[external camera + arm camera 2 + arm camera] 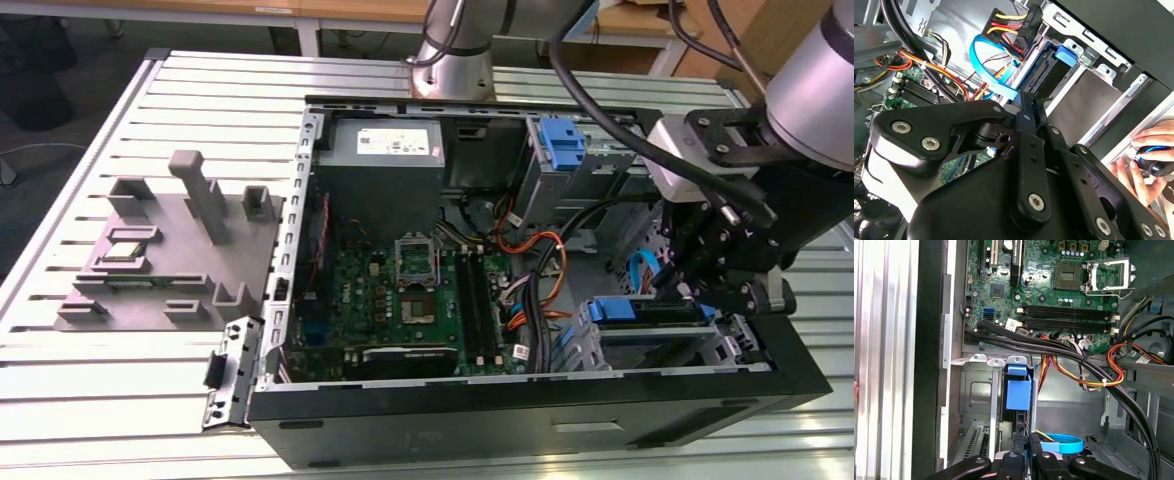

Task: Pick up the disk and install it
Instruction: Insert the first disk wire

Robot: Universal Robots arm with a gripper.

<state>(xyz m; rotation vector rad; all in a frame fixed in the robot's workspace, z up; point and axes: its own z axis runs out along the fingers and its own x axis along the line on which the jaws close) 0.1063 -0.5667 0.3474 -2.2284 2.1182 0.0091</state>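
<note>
Slatted metal tabletop (174, 400) carries an open computer case (534, 400), its green motherboard (400, 300) exposed at centre frame of the exterior view. At lower right of that frame the disk (650, 312) sits in the drive bay, blue carrier showing, with the gripper (714, 285) directly over it. Both wrist views show the black linkages closed together at the disk's edge (1018, 390), though any contact itself is hidden. A blue data cable (989, 70) loops nearby, and a person's hand (1149, 160) rests at the right edge of the second wrist view.
</note>
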